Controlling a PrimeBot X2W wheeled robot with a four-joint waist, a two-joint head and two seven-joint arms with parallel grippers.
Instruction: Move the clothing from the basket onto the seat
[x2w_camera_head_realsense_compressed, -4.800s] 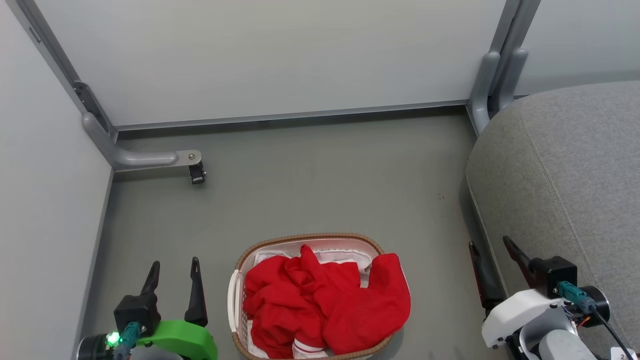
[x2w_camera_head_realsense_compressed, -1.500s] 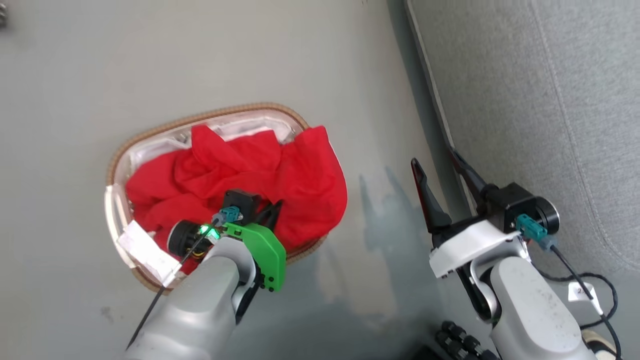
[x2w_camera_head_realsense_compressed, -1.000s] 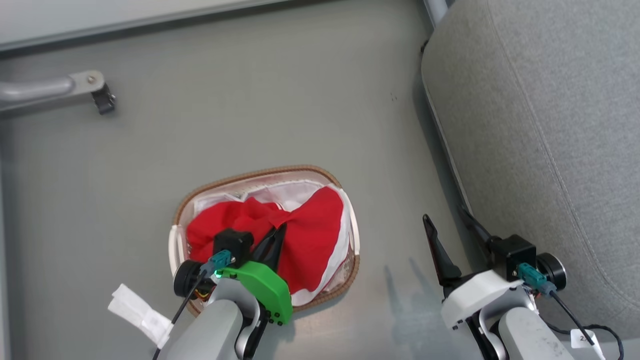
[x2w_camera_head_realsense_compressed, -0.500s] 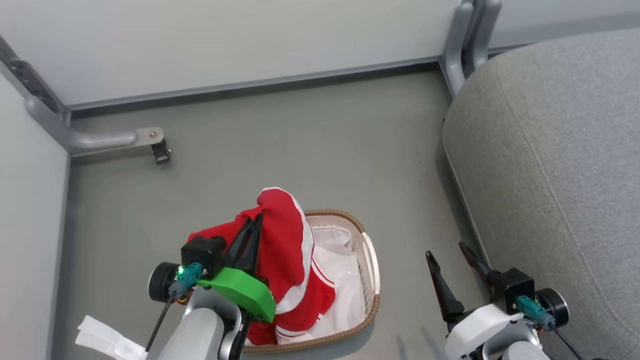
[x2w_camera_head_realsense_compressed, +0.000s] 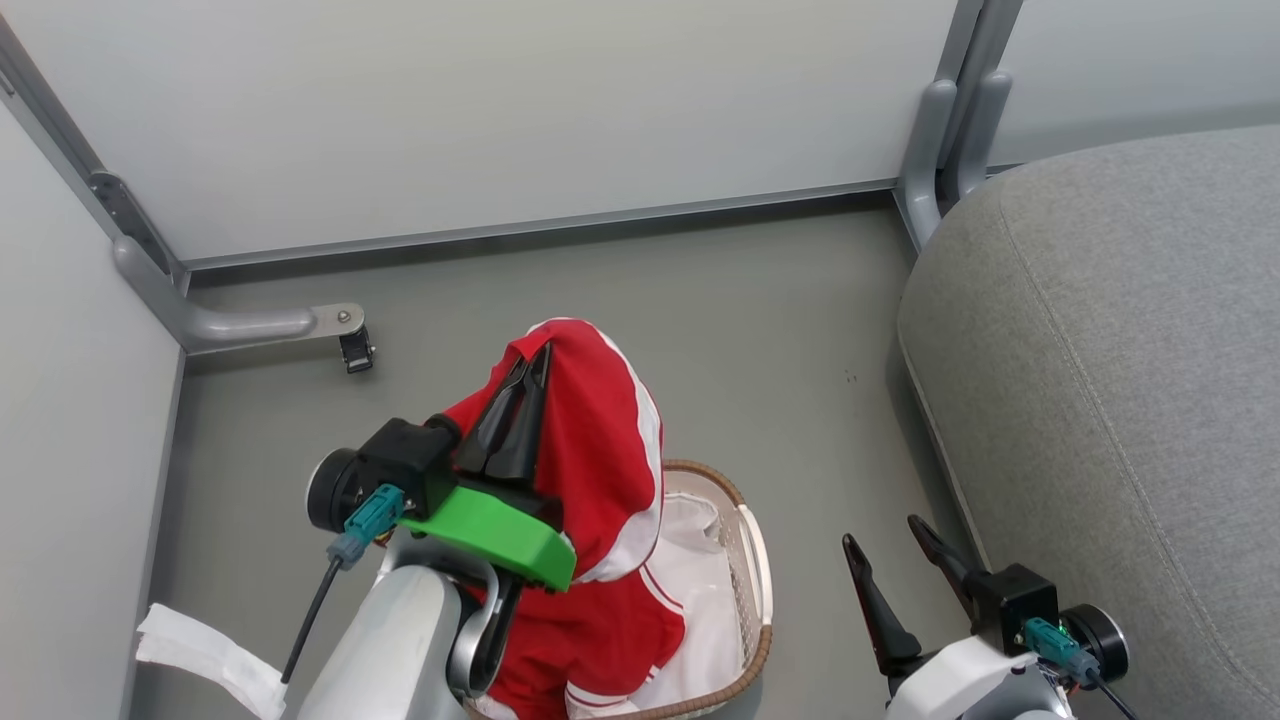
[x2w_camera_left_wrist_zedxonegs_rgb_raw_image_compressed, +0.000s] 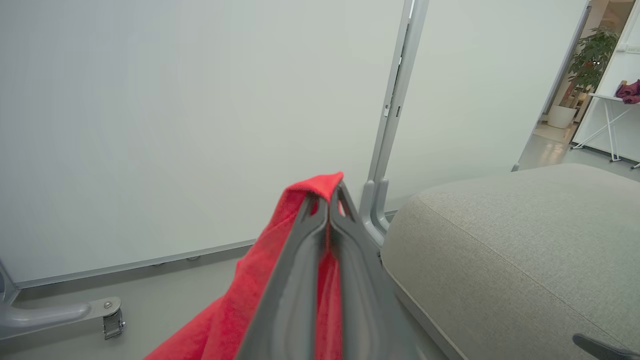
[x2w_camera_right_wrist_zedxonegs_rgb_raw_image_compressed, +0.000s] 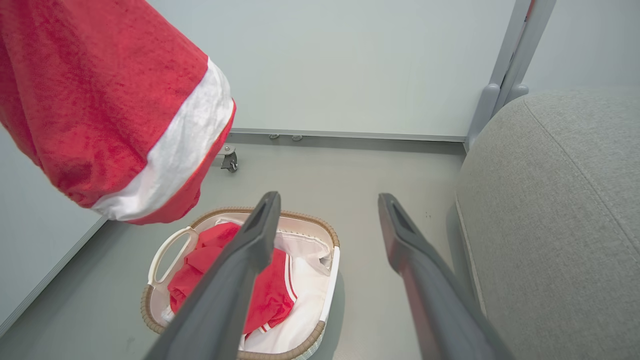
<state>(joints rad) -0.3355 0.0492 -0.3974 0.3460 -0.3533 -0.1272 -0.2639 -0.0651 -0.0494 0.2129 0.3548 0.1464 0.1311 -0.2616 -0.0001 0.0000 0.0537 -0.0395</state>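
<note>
Place: office-style test bay
Walls: pale partition panels on metal posts, behind the seat
Floor: plain grey floor beside the seat
Footing: castor well left of the seat
Beyond the seat: potted plant, white table

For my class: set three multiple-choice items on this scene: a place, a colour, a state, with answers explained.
1. By the robot's own sides, the seat lies where from the basket? A. left B. right C. beneath
2. The lifted red garment has a band coloured: A. blue B. yellow C. white
3. The right gripper has fingers: A. open, empty B. shut on cloth C. shut on a handle
Answers: 1 B, it stands at the head view's right; 2 C, white borders the red; 3 A, a wide gap parts them.
</note>
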